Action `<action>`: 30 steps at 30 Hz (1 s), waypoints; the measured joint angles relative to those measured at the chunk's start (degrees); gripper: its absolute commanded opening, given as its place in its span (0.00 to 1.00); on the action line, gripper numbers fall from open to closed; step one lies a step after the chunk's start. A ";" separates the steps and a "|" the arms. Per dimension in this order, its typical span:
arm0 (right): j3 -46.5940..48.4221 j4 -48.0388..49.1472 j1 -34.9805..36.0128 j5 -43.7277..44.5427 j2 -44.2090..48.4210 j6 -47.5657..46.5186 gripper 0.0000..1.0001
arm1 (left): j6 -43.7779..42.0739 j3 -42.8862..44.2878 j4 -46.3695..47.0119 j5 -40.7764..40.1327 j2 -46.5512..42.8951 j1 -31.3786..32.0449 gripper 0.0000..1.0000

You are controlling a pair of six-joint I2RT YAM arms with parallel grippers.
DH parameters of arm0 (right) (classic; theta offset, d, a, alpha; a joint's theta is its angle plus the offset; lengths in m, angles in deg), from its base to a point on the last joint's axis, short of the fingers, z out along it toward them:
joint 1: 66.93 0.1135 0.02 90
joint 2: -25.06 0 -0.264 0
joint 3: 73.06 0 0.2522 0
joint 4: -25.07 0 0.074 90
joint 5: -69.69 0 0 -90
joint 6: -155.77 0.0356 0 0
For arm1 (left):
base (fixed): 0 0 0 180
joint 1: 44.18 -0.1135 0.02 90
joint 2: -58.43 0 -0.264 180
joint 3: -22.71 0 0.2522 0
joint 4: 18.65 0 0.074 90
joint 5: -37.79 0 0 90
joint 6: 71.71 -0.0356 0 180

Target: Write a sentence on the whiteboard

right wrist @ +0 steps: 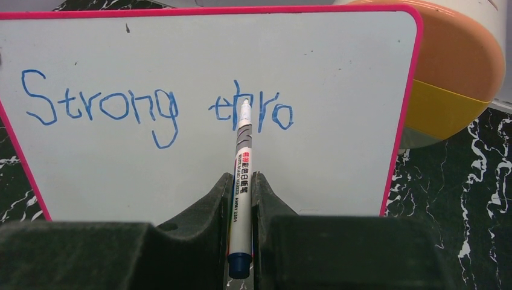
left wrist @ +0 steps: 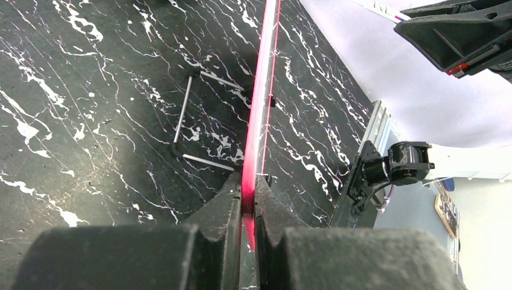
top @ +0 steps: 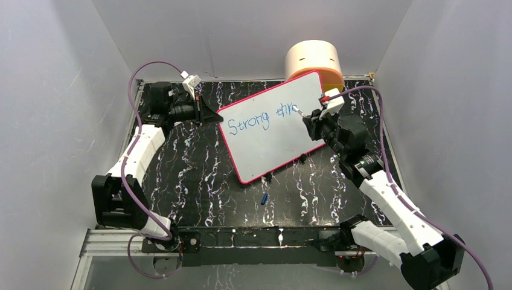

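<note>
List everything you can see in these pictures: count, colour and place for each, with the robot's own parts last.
whiteboard: one, white with pink-red frame, propped tilted mid-table
sentence: one line, blue, "Strong thro", across the board's top
marker: one, white and grey, tip at the lettering
round container: one, cream over orange, behind the board's far corner
small piece: one, blue, on the table before the board; perhaps a cap
wire stand: one, silver, at the board's back side
table: one, black with white veining
left gripper: one, black, shut on the board's edge
right gripper: one, black, shut on the marker
</note>
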 measured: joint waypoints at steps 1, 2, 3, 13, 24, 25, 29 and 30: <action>0.04 -0.02 0.00 0.09 -0.20 -0.15 0.00 | -0.83 0.46 -0.79 0.37 0.33 -0.20 0.00; 0.20 -0.17 0.00 0.22 -0.46 -0.46 0.00 | -1.60 0.96 -1.70 0.63 0.63 -0.37 0.00; 0.44 -0.44 0.00 0.48 -0.74 -0.79 0.00 | -2.32 1.44 -2.56 0.94 0.98 -0.52 0.00; 3.52 -3.37 -1.42 2.54 -3.41 -3.96 0.00 | -8.26 7.06 -10.43 2.97 4.72 -1.29 0.00; 7.89 -6.47 -2.95 2.62 -9.01 -6.05 0.00 | -10.01 7.06 -11.85 3.45 4.70 -1.49 0.00; 8.11 -6.69 -2.95 2.75 -9.25 -6.19 0.00 | -10.05 7.06 -11.85 3.48 4.70 -1.49 0.00; 8.92 -7.50 -2.95 3.43 -10.75 -6.51 0.00 | -10.08 7.02 -11.85 3.54 4.68 -1.51 0.00; 8.96 -7.78 -2.95 3.61 -11.08 -6.54 0.00 | -10.08 6.97 -11.82 3.58 4.68 -1.53 0.00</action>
